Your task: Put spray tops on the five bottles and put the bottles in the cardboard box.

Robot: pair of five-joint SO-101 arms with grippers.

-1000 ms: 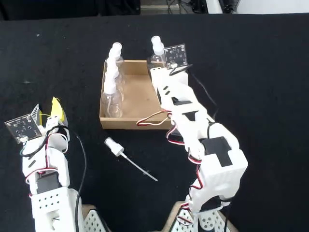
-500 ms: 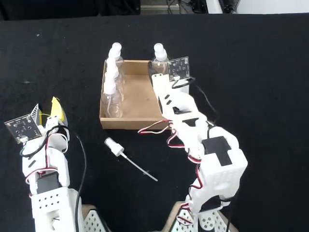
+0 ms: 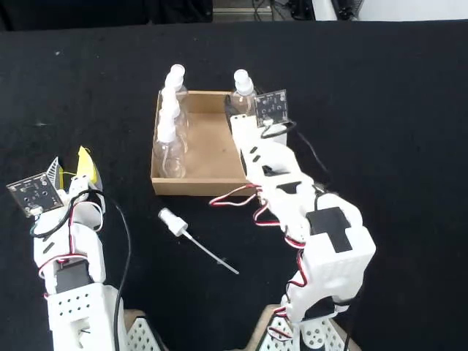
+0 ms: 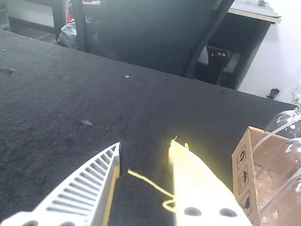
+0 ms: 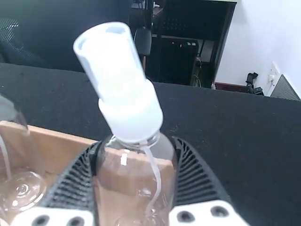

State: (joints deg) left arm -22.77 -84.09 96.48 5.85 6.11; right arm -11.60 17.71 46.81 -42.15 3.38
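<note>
The cardboard box [image 3: 208, 183] stands mid-table. A row of clear bottles with white spray tops [image 3: 167, 131] lines its left wall. My right gripper [image 3: 242, 104] is shut on another capped bottle [image 3: 240, 82], held upright at the box's far right corner. In the right wrist view that bottle [image 5: 127, 108] sits between my black fingers [image 5: 194, 175], just inside the box's far wall [image 5: 51, 139]. A loose spray top [image 3: 174, 222] with its long tube lies on the table in front of the box. My left gripper [image 3: 69, 159] rests open at the near left, its fingers [image 4: 190, 181] spread over bare table.
The black table cloth has free room to the left, right and front of the box. In the left wrist view the box [image 4: 244, 165] and its bottles [image 4: 282, 155] are off to one side. Office furniture stands behind the table.
My right arm has moved the held bottle slightly at the box's far right corner. The left arm has not moved.
</note>
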